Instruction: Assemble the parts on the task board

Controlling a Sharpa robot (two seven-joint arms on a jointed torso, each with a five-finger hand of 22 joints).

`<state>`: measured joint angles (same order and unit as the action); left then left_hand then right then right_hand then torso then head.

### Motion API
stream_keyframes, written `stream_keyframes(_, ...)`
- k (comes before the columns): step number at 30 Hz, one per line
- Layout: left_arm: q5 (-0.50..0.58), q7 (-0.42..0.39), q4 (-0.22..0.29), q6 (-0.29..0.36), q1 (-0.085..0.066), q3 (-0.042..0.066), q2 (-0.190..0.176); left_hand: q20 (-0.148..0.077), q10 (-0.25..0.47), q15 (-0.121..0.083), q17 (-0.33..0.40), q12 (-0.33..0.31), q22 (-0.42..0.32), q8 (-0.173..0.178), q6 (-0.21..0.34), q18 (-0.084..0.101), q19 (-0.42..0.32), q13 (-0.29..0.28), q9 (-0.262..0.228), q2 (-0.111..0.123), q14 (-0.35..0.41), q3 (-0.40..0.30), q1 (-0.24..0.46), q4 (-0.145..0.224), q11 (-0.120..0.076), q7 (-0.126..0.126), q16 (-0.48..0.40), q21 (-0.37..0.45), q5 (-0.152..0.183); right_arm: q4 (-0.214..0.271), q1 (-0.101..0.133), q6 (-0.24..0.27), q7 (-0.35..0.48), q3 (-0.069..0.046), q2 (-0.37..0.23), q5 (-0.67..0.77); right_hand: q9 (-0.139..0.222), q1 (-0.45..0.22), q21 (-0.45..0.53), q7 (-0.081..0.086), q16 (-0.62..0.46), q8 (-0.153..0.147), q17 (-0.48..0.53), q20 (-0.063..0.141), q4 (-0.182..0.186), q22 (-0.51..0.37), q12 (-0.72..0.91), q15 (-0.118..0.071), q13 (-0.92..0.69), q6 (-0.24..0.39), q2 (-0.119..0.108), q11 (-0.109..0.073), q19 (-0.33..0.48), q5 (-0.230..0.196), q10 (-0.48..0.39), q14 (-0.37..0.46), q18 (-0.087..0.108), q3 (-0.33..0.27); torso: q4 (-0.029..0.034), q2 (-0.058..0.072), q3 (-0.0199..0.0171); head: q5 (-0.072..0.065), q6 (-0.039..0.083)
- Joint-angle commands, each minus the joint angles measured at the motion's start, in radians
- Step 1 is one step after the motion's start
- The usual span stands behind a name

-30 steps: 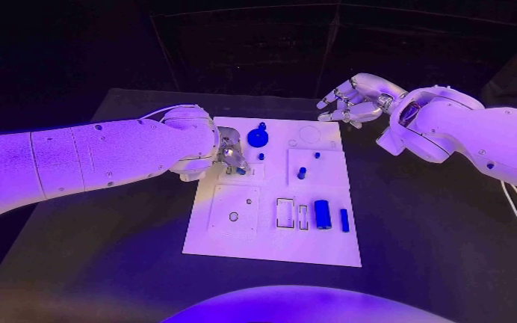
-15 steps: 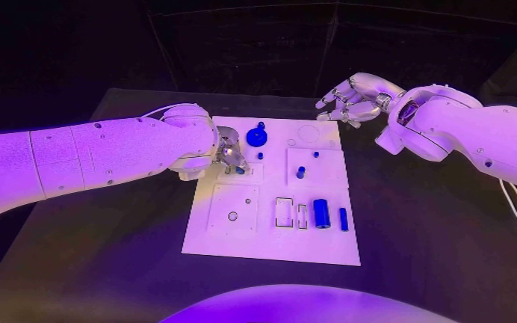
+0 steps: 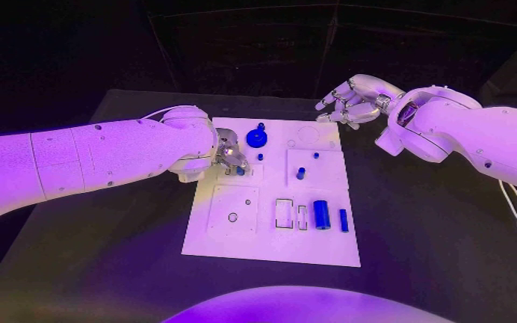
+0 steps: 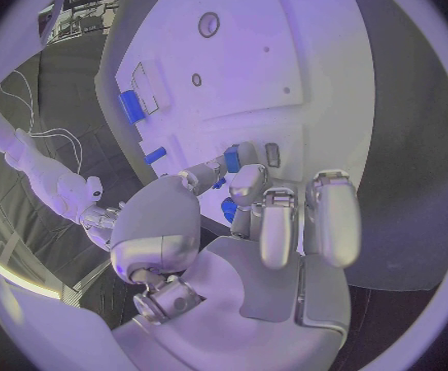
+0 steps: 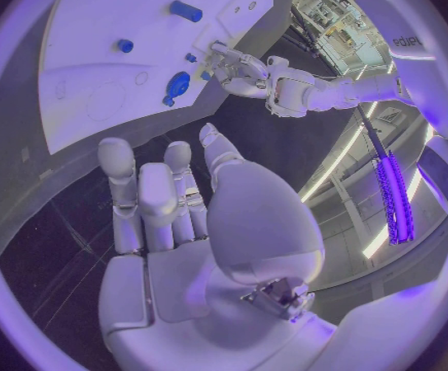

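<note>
1. The left hand (image 3: 228,152) pinches a small blue part (image 4: 232,158) at the task board (image 3: 270,244)'s left edge.
2. The right hand (image 3: 350,102) hovers beyond the board's far corner, fingers loosely curled, holding nothing.
3. A blue cylinder (image 3: 321,213) lies lengthwise, near to far.

The head view looks steeply down from above on the flat white rectangular task board (image 3: 270,241), which runs toward twelve o'clock. The left wrist view sits close behind the silver left hand (image 4: 249,202), just over the board. The right wrist view hangs farther off, sharing that board (image 5: 91,82).
</note>
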<state>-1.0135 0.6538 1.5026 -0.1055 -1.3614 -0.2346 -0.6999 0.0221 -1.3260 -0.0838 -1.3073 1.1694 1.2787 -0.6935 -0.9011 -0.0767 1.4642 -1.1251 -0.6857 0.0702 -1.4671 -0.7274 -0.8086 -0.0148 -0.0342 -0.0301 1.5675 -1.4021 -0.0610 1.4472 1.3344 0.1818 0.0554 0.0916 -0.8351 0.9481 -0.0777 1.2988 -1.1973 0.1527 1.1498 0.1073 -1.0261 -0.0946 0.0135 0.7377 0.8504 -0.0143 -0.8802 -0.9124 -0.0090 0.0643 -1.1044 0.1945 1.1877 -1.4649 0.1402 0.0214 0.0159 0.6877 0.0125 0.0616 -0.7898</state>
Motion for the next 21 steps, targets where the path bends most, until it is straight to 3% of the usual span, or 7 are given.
stream_keyframes(1, 0.012, 0.020, 0.000, -0.005, 0.005, -0.004, 0.001, -0.002, -0.002, -0.007, -0.263, 0.006, 0.002, 0.005, -0.008, 0.018, 0.002, -0.002, 0.002, 0.005, -0.104, 0.019, 0.030, -0.012, 0.001, -0.004, 0.003, 0.002, 0.005, 0.001, 0.002, -0.006, 0.001, -0.001, 0.000, -0.004, 0.000, 0.003, 0.003, -0.001, -0.003, 0.005, 0.001, -0.002, 0.000, -0.001, -0.003, 0.000, 0.001, -0.003, 0.006, -0.003, 0.008, 0.006, -0.007, 0.006, 0.010, -0.004, -0.0004, 0.000, 0.0001, -0.001, 0.000)
stream_keyframes(17, 0.012, 0.013, 0.008, 0.022, 0.005, -0.004, -0.011, -0.008, -0.005, -0.012, -0.263, 0.016, 0.007, 0.002, -0.021, 0.019, 0.005, -0.008, 0.003, 0.033, -0.104, 0.160, 0.096, -0.065, -0.004, 0.002, 0.003, 0.001, 0.015, 0.000, 0.002, -0.005, 0.000, -0.001, -0.003, -0.004, 0.000, 0.002, 0.011, 0.000, -0.013, 0.005, 0.010, -0.003, 0.002, -0.012, -0.012, 0.000, 0.008, -0.001, 0.006, -0.002, 0.014, 0.006, -0.013, 0.008, 0.012, -0.008, -0.0001, 0.000, 0.0008, -0.002, 0.002)
stream_keyframes(21, 0.012, 0.013, 0.020, 0.026, 0.002, -0.004, -0.028, -0.010, -0.002, -0.014, -0.263, 0.012, 0.004, 0.002, -0.022, 0.018, 0.004, -0.003, 0.003, 0.061, -0.104, 0.216, 0.110, -0.079, -0.006, 0.003, 0.003, 0.003, 0.014, -0.001, 0.002, -0.005, 0.000, -0.001, -0.002, -0.004, 0.000, 0.002, 0.011, 0.000, -0.013, 0.005, 0.010, -0.003, 0.002, -0.012, -0.012, 0.000, 0.008, -0.001, 0.006, -0.002, 0.014, 0.006, -0.013, 0.008, 0.012, -0.008, 0.0002, -0.001, 0.0016, -0.004, 0.003)
